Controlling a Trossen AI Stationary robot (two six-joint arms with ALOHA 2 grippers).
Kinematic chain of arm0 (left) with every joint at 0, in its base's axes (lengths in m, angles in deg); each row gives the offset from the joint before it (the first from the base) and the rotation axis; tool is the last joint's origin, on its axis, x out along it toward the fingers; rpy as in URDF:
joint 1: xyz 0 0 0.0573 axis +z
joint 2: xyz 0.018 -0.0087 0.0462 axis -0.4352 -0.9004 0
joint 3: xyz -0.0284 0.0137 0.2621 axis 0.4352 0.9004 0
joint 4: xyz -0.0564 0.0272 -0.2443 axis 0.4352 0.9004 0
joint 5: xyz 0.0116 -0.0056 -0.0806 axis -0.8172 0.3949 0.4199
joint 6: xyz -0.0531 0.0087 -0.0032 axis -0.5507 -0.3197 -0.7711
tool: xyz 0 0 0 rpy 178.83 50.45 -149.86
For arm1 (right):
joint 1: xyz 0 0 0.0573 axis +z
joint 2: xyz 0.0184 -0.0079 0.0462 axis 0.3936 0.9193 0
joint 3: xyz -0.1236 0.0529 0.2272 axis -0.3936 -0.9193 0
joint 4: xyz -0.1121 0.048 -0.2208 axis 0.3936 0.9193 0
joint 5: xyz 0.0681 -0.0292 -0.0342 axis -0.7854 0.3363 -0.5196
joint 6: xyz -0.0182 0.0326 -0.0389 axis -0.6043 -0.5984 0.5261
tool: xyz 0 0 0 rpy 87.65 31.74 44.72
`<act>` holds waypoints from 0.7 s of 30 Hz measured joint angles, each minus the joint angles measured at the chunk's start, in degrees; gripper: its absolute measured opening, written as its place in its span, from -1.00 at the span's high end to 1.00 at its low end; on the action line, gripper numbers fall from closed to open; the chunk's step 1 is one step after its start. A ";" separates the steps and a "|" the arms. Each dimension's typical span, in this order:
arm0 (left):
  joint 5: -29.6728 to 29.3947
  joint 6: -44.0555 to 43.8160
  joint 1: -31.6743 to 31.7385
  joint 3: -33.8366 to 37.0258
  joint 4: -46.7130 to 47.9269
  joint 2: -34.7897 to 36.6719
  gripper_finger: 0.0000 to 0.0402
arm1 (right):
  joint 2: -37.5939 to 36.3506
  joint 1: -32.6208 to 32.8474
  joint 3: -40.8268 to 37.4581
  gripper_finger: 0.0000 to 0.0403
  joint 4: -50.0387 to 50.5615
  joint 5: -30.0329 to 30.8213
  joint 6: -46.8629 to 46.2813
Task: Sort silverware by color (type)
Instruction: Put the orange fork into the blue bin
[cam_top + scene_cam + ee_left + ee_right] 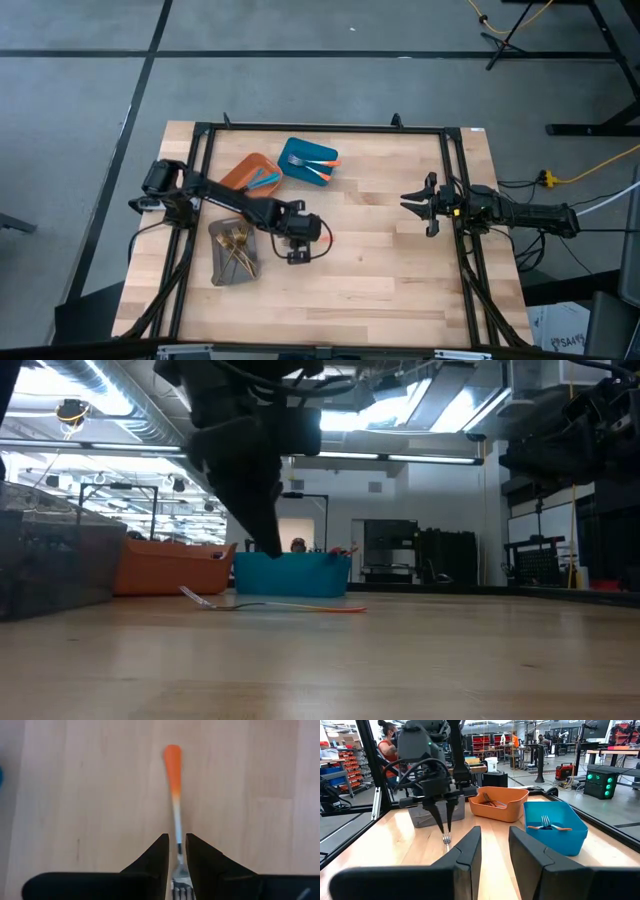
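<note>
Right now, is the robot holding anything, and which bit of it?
The left hand has its fingers above an orange-handled fork lying on the table; it does not grip it. The right hand holds nothing.

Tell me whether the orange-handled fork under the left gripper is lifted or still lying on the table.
Lying flat. The fork rests on the table in the low view; the left gripper hovers above it.

We see a wooden desk (380,260). At ten o'clock sit an orange tray (243,172) and a grey tray (232,251); at eleven, a blue tray (296,155). A fork (270,606) lies flat near centre.
</note>
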 joint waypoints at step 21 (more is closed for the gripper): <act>0.44 -1.33 -1.37 4.49 -2.77 -2.47 0.71 | -0.01 0.00 -0.02 0.54 -0.09 0.00 0.00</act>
